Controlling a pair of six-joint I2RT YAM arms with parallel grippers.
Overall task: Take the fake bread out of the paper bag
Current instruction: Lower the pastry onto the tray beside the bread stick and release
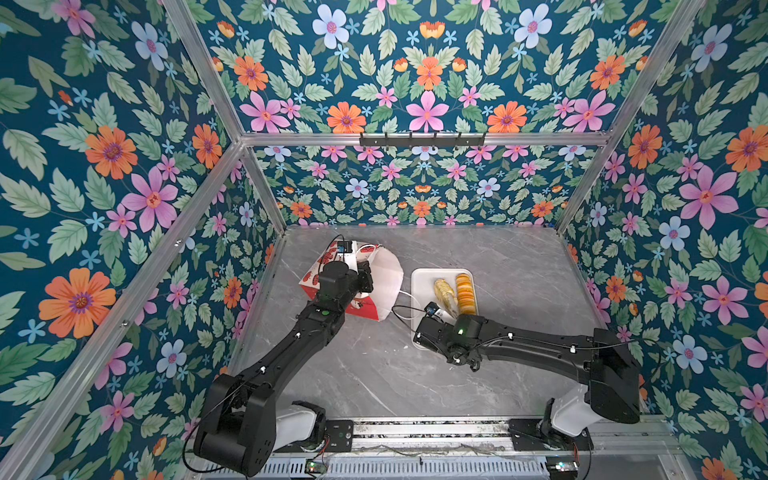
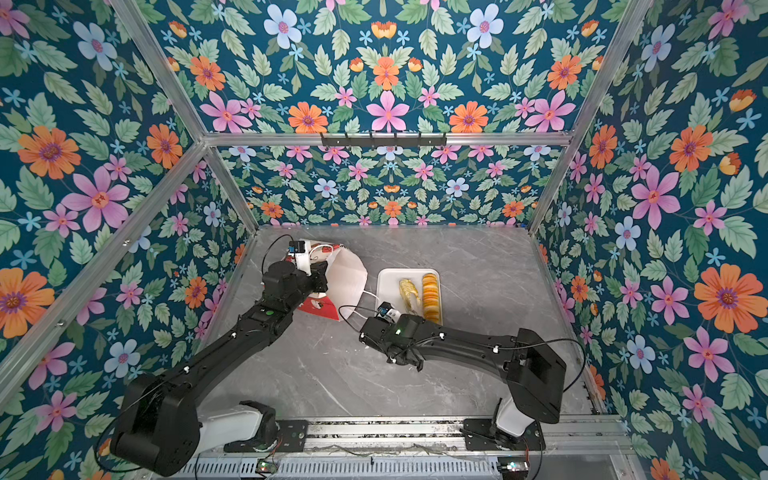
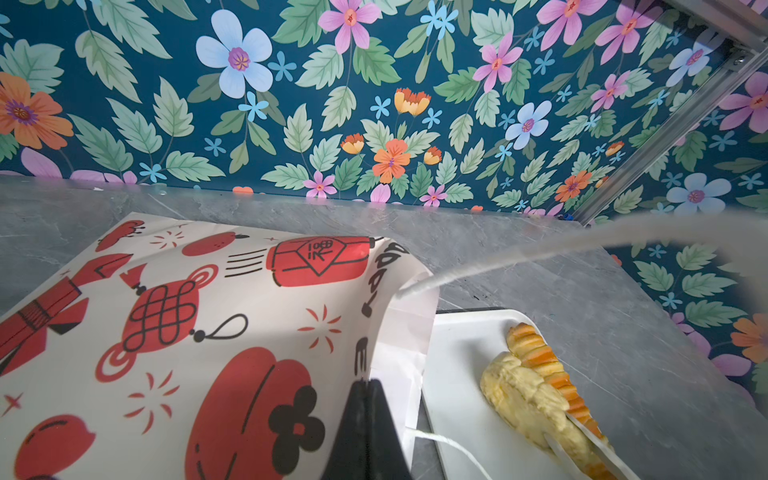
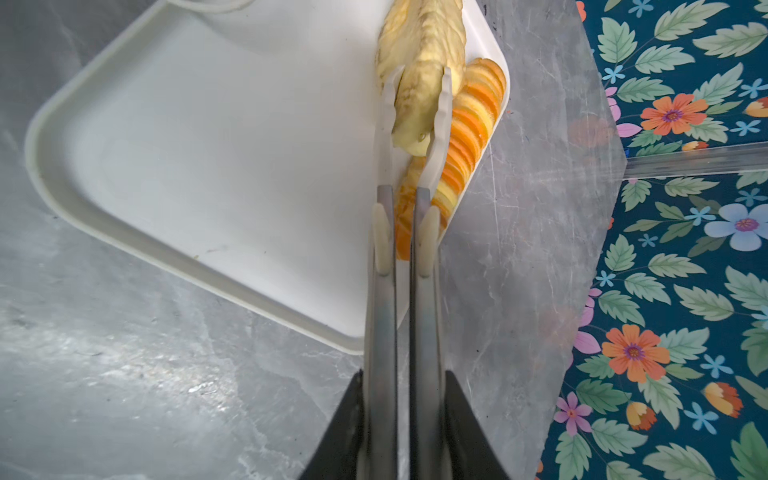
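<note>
A grey marbled counter point(image 1: 415, 374) is carrying a flat white rectangular tray point(image 1: 422, 299), which is lying just right of the middle. Metal tongs point(image 4: 384, 332) with white tips are reaching over the tray, their two arms standing close together. Floral wallpaper point(image 1: 124, 166) with pink, orange and pale blue blooms is covering the walls. An aluminium frame point(image 1: 291, 138) is edging them, and a black hook rail point(image 1: 422, 139) is sitting on the back bar.

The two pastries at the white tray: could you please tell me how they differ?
The croissant-like twist is pale yellow and lumpy; the long ridged loaf has even orange and yellow ridges. The twist is clamped between the tongs; the loaf lies free, nearer the edge of the tray. Both are elongated and lie side by side.
</note>
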